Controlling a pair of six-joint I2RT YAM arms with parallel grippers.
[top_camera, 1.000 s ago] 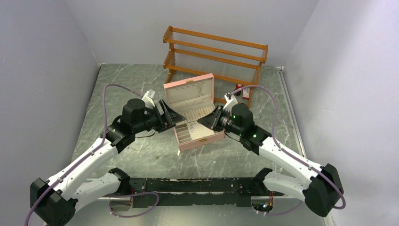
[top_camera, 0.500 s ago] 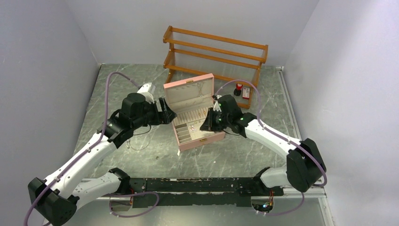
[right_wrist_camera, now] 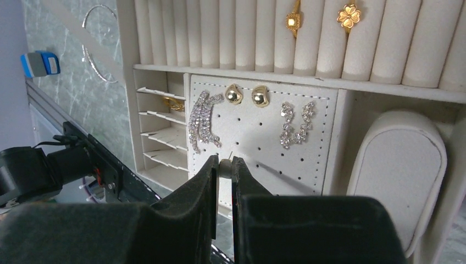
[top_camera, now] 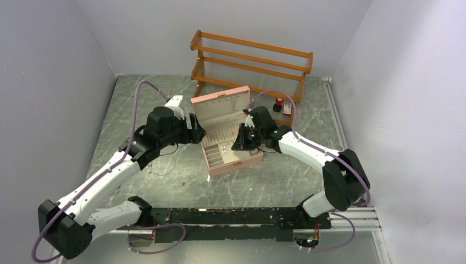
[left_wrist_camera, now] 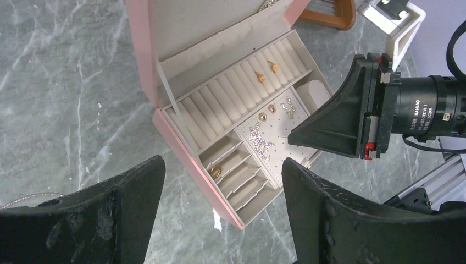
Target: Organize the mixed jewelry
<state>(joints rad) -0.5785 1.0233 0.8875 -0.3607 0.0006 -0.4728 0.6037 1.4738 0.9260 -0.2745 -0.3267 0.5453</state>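
One free hole in cream perforated panel (right_wrist_camera: pixel 264 142): aim pin of tiny pale stud earring (right_wrist_camera: pixel 225 167), clamped in right gripper (right_wrist_camera: pixel 224 161), squarely. Hold wide-open left gripper (left_wrist_camera: pixel 222 166) beside panel.

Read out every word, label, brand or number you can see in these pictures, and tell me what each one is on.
White lettering on the camera lens: there, but too blurred to read.
Label on the small red and white bottle: too small to read.
Blue object: no lettering can be made out.
Nothing else shows any text.
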